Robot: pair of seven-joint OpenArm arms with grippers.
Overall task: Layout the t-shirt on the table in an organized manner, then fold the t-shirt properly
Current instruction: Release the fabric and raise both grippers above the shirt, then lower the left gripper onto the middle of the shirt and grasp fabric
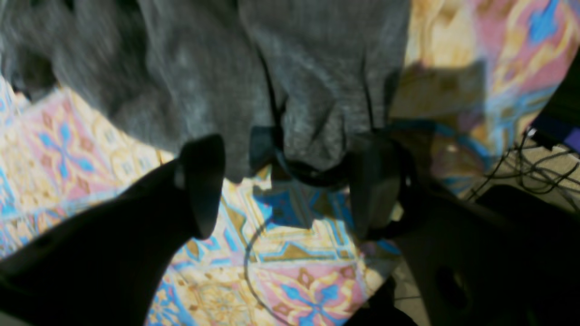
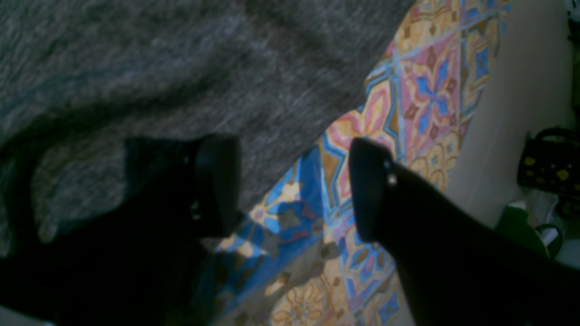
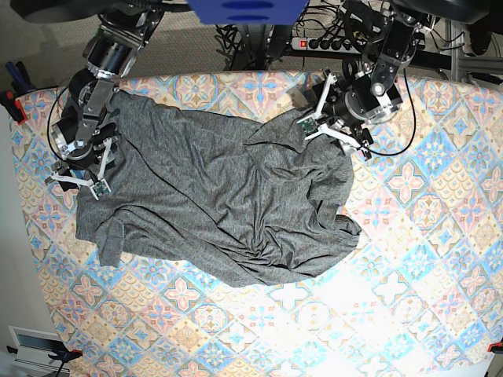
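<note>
The dark-grey t-shirt (image 3: 228, 204) lies crumpled and partly spread across the table (image 3: 424, 259), with folds bunched toward its right side. My left gripper (image 3: 332, 129) is at the shirt's upper right edge. In the left wrist view it (image 1: 290, 181) stands open, and the shirt's hem (image 1: 290, 90) reaches just in between the fingers. My right gripper (image 3: 85, 177) is at the shirt's left edge. In the right wrist view it (image 2: 292, 188) is open, one finger (image 2: 217, 185) over the t-shirt (image 2: 181, 68) and the other over bare tablecloth (image 2: 426, 95).
Cables and a power strip (image 3: 330, 43) run behind the table's far edge. A blue block (image 3: 247, 9) sits at the top centre. Clamps (image 3: 16, 106) hold the cloth at the corners. Floor with a dotted black bag (image 2: 550, 165) lies past the table's edge.
</note>
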